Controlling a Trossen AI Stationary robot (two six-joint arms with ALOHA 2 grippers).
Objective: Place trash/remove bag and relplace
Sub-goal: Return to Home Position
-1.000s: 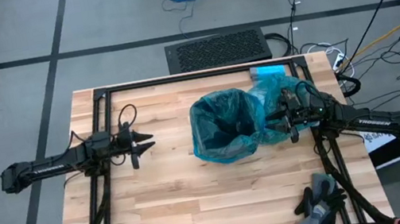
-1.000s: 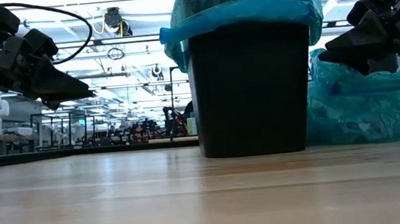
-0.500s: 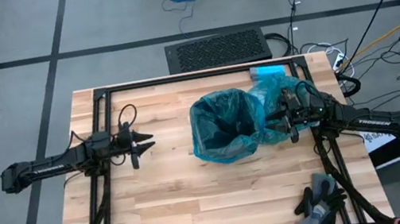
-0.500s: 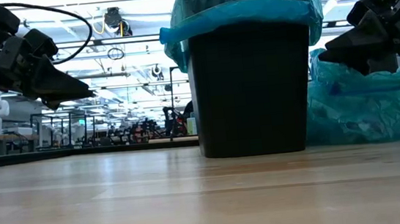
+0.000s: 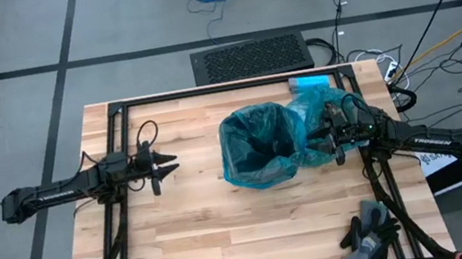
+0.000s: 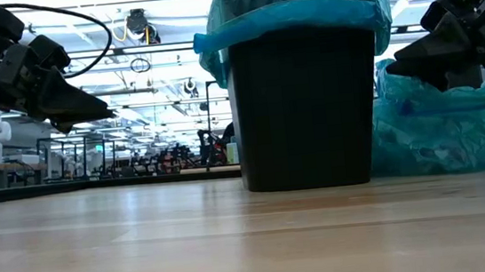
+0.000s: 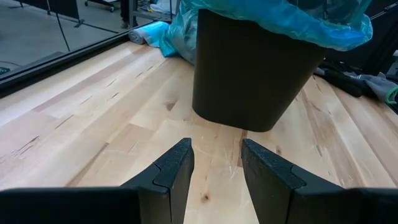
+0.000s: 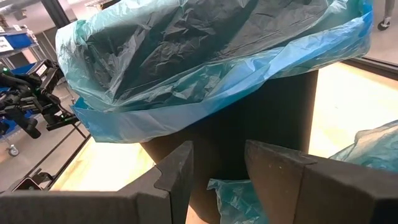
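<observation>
Nothing has shifted: the 2 grippers flank the blue-lined black trash bin [image 6: 303,112] — left gripper [image 5: 173,164] well apart, right gripper [image 5: 312,143] near — fingers parted, empty.

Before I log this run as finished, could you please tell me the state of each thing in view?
black bin: upright, lined.
blue liner: fitted, rim folded over the bin.
loose blue bag: slumped beside the bin.
left gripper: jaws open, empty.
right gripper: jaws open, empty.
gloves: lying heaped, unheld.
</observation>
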